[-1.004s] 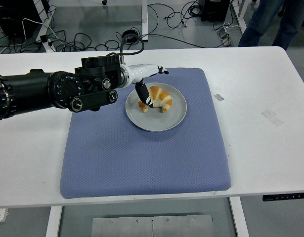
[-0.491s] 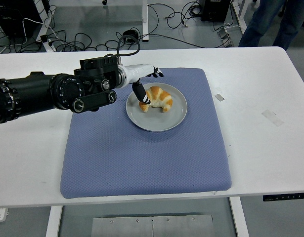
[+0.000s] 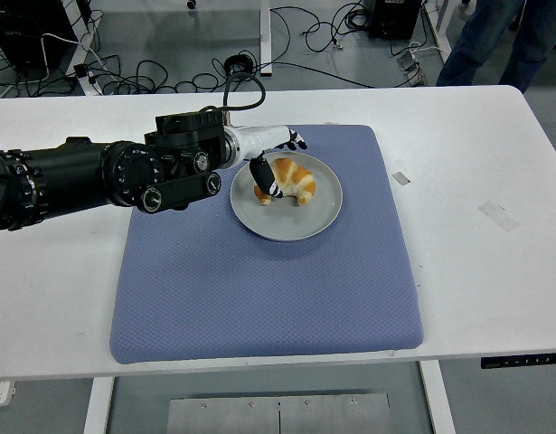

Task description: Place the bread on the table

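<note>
A white surface (image 3: 494, 271) fills most of the view, with a blue-grey textured mat (image 3: 259, 289) laid across its middle. The left robot hand (image 3: 267, 161) reaches in from the left edge on a thick black arm and sits over the far left part of the mat. Just to its right stands a round grey plate (image 3: 287, 226), and on the plate lies the bread (image 3: 291, 178), a golden croissant. One dark finger (image 3: 260, 173) points down against the croissant's left end, and the other white fingers stretch out past the plate's far rim; whether the bread is actually gripped cannot be told. The bread rests on the plate, not on the bare surface. Two small pieces of tape (image 3: 497, 214) lie well to the right of the hand on the white top. Beyond the far edge, the grey floor (image 3: 332, 45) carries a tangle of black cables (image 3: 151, 77), and a person's legs (image 3: 494, 41) in blue trousers stand at the upper right.
</note>
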Robot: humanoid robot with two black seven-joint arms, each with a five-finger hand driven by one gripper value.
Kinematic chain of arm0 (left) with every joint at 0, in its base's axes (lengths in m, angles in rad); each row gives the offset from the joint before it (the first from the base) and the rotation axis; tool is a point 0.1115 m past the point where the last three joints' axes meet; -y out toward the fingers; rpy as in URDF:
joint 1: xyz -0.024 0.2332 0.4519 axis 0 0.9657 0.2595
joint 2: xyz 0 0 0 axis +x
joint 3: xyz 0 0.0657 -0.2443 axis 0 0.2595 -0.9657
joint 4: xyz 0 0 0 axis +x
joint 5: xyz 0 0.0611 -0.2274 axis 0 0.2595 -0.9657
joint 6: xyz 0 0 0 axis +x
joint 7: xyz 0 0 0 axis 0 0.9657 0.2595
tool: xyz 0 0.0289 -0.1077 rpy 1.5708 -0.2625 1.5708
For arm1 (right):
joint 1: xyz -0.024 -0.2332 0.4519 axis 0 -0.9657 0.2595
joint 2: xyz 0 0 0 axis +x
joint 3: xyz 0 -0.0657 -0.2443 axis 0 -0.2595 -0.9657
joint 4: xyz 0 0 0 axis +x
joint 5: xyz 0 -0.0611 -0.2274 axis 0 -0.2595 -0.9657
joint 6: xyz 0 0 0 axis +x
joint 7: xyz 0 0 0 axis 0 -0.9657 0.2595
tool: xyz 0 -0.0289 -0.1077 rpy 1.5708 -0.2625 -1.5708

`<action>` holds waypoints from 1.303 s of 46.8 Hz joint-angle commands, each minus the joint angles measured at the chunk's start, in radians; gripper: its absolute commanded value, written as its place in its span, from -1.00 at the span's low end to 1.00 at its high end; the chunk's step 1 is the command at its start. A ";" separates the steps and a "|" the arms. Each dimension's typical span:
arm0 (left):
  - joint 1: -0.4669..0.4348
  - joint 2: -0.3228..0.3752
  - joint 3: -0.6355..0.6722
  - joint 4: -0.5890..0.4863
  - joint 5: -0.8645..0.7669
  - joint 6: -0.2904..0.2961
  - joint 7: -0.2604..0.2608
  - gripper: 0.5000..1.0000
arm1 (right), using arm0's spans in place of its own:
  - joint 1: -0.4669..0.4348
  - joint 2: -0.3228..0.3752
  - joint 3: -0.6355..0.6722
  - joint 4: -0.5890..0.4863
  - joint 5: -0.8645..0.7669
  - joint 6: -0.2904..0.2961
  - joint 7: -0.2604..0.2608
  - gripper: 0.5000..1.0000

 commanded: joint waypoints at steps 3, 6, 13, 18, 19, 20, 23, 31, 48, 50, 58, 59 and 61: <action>0.001 0.000 0.000 0.000 0.000 0.000 0.000 0.50 | 0.000 0.000 0.000 0.000 0.000 0.000 0.000 1.00; 0.002 0.000 0.000 0.000 0.000 0.001 -0.001 0.39 | 0.000 0.000 -0.001 0.000 0.000 0.000 0.000 1.00; 0.010 0.000 -0.001 0.000 0.000 0.001 -0.004 0.22 | 0.000 0.000 0.000 0.000 0.000 0.000 0.000 1.00; 0.010 0.000 -0.001 0.001 0.000 0.006 -0.004 -0.10 | 0.000 0.000 0.000 0.000 0.000 0.000 0.000 1.00; 0.008 0.000 -0.001 0.000 0.002 0.006 -0.004 -0.16 | 0.000 0.000 -0.001 0.000 0.000 0.000 0.000 1.00; 0.008 0.000 -0.001 0.000 0.002 0.006 -0.004 -0.24 | 0.000 0.000 0.000 0.000 0.000 0.000 0.000 1.00; 0.008 0.000 -0.001 0.000 0.003 0.006 -0.004 -0.41 | 0.000 0.000 0.000 0.000 0.000 0.000 0.000 1.00; 0.002 0.000 -0.004 0.001 0.008 0.007 -0.004 -1.00 | 0.000 0.000 0.000 0.000 0.000 0.000 0.000 1.00; -0.007 0.000 -0.030 0.098 -0.012 0.011 0.000 -1.00 | 0.000 0.000 0.000 0.000 0.000 0.000 0.000 1.00; -0.001 0.003 -0.035 0.115 -0.015 0.011 0.000 -1.00 | 0.000 0.000 0.000 0.000 0.000 0.000 0.000 1.00; 0.051 0.029 -0.041 0.216 -0.046 0.003 -0.011 -1.00 | 0.000 0.000 0.000 0.000 0.000 0.000 0.000 1.00; 0.056 0.037 -0.041 0.221 -0.046 0.003 -0.012 -1.00 | 0.000 0.000 0.000 0.000 0.000 0.000 0.000 1.00; 0.065 0.051 -0.041 0.228 -0.046 0.003 -0.014 -1.00 | 0.000 0.000 0.000 0.000 0.000 0.000 0.000 1.00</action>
